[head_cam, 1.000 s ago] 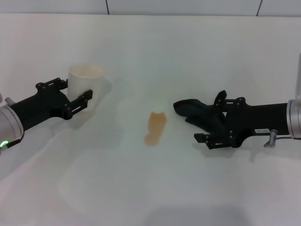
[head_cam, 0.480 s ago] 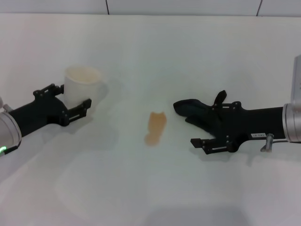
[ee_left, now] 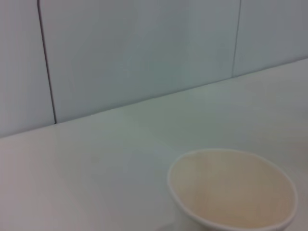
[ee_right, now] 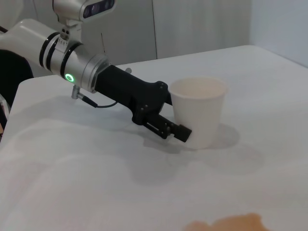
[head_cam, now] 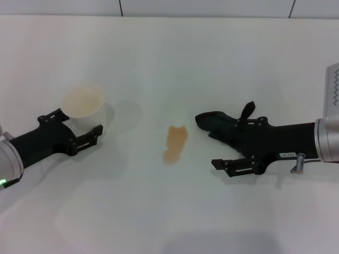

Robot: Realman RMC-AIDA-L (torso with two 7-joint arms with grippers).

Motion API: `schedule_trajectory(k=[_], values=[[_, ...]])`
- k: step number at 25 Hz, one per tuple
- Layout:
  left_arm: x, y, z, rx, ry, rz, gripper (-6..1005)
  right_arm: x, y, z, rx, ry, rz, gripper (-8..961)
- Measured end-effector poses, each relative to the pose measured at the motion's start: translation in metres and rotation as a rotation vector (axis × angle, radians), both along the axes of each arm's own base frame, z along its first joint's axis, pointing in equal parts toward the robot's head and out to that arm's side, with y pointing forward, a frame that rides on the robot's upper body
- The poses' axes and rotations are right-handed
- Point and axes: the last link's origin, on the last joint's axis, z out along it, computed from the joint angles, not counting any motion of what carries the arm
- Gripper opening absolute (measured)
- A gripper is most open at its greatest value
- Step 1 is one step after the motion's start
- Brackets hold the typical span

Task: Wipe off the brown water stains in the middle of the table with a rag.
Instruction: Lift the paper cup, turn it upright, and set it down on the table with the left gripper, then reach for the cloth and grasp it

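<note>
Lumpy black rag (head_cam: 220,125) (soft folds), thumb-shaped brown water stains (head_cam: 175,143), matte table (head_cam: 212,58)

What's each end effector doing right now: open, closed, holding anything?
Left end effector: open, fingers either side of the cup; grip not clear.
Right end effector: open, over the rag, not clamping it.

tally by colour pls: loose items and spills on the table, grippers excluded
White: 1, the cup
Black: 1, the rag
Orange-brown: 1, the brown water stains
Total: 3
</note>
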Motion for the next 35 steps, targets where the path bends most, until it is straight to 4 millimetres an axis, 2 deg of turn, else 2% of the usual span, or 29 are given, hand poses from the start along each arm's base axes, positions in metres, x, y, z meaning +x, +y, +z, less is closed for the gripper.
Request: schedule_trajectory(k=[4,13,19,23,26,27,28,30,35], values=[[0.0,-0.008,0.0,-0.013,-0.03,-0.004,811,0.0,0.0,0.0,0.0,-0.001,0.001,792],[-0.009,-0.024,0.017,0.001,-0.057,0.018,889,0.001,-0.002,0.0,0.0,-0.007,0.021,765],[-0.019,-0.045,0.042,0.044,-0.056,0.017,889,-0.001,-0.002,0.0,-0.003,0.012,0.018,765],[-0.001,-0.061,0.079,0.093,-0.116,-0.102,890,-0.006,-0.003,0.001,-0.007,0.047,0.015,765],[0.014,-0.063,0.102,0.104,-0.126,-0.172,890,-0.011,-0.003,0.003,-0.007,0.082,0.012,765],[0.014,-0.063,0.102,0.104,-0.126,-0.172,890,-0.012,-0.003,0.004,-0.008,0.091,0.011,765],[0.023,-0.061,0.112,0.095,-0.112,-0.205,890,-0.014,-0.003,0.004,-0.008,0.102,0.011,765],[0.031,-0.057,0.118,0.07,-0.066,-0.244,889,-0.018,-0.002,0.005,-0.007,0.119,0.014,765],[0.042,-0.044,0.126,0.047,-0.008,-0.297,889,-0.025,0.002,0.007,-0.004,0.149,0.016,766]])
